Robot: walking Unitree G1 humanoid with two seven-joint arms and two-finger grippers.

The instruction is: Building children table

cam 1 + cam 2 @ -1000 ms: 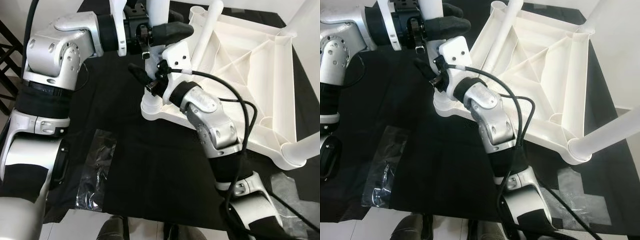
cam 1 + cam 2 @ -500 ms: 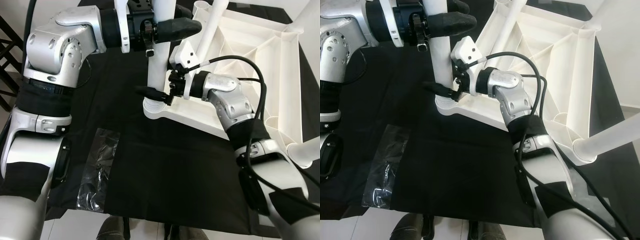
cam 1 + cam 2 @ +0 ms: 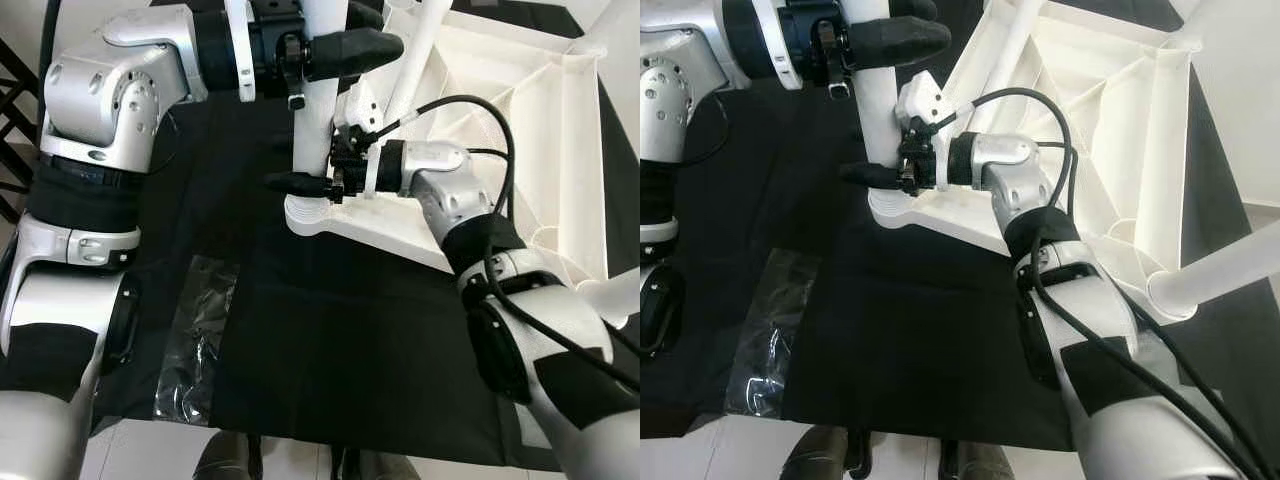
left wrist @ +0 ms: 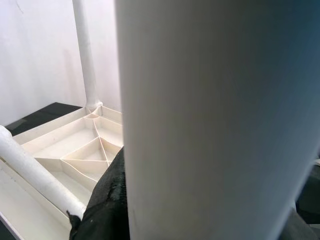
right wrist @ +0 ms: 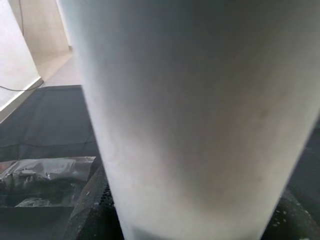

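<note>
- Upturned white plastic table top [image 3: 520,110] lies underside-up on a black cloth [image 3: 330,360] spread on a table; ribs and corner sockets face up.
- One white table leg [image 3: 318,130] stands upright in the near-left corner socket [image 3: 312,215] of the table top.
- Left gripper [image 3: 345,48] is clamped on the table leg high up, black fingers wrapped round the tube from the robot's left side. In the left wrist view the leg [image 4: 215,120] sits right up against the camera with a black finger [image 4: 102,205] pressed against it.
- Right gripper [image 3: 305,183] is closed round the same leg low down, just above the socket collar, one finger tip poking out on the left of the tube. In the right wrist view the leg [image 5: 195,115] is up close, with black fingers touching both sides at its base.
- Second leg [image 3: 420,50] lies loose across the underside, along its left side; another leg [image 3: 1225,270] sticks out at the near-right corner.
- More of the ribbed underside and two other legs appear in the left wrist view [image 4: 85,60].
- Clear plastic bag [image 3: 195,335] lies flat on the cloth, near-left, well apart from the table top.
- Black cable [image 3: 470,110] loops over the right forearm.
- Pale tiled floor [image 3: 150,450] shows beyond the cloth's near edge.
</note>
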